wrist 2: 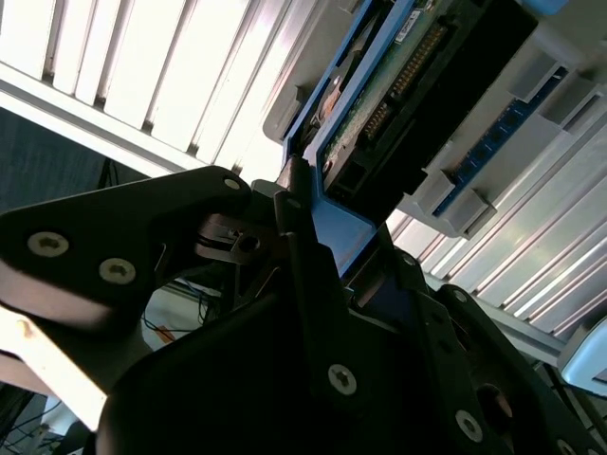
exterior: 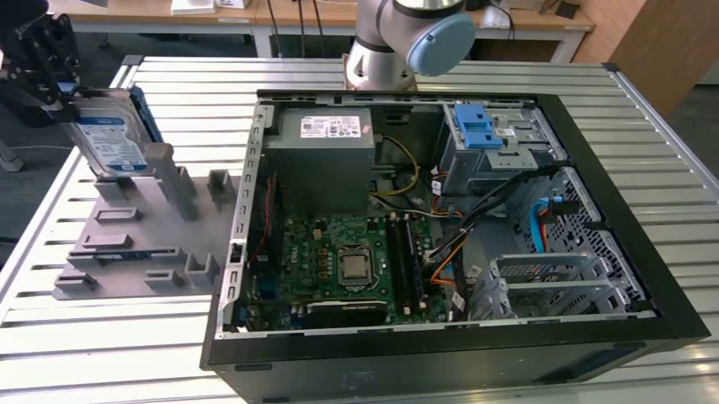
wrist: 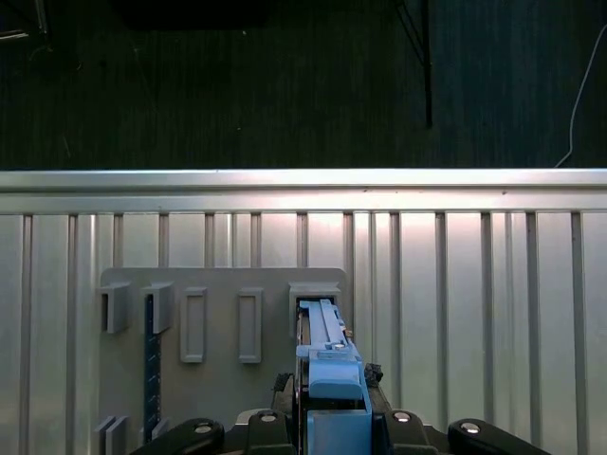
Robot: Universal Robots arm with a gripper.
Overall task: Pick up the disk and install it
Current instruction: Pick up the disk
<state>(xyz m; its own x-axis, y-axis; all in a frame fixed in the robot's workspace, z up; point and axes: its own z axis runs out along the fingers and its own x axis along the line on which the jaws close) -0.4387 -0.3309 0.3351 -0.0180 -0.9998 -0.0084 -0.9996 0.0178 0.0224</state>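
The disk [exterior: 109, 141], a silver hard drive with a white-and-blue label in a blue carrier, stands on edge at the exterior view's left. Its lower end is at a slot of the grey fixture plate [exterior: 135, 252]; I cannot tell whether it still sits in the slot. My black gripper [exterior: 67, 88] is shut on the disk's upper end. In the first wrist view the carrier's blue edge [wrist: 329, 374] runs from my gripper [wrist: 334, 422] toward the slot [wrist: 318, 305]. In the second wrist view the fingers [wrist 2: 302, 248] clamp the blue carrier [wrist 2: 343, 227], with the disk's circuit-board side [wrist 2: 398, 90] beyond.
An open black computer case [exterior: 629, 210] lies on the slatted aluminium table [exterior: 652, 101]. Inside it are a grey power-supply box [exterior: 326, 139], a motherboard [exterior: 348, 265] and a metal cage with blue latches [exterior: 486, 130]. The arm's base [exterior: 405, 42] stands behind the case.
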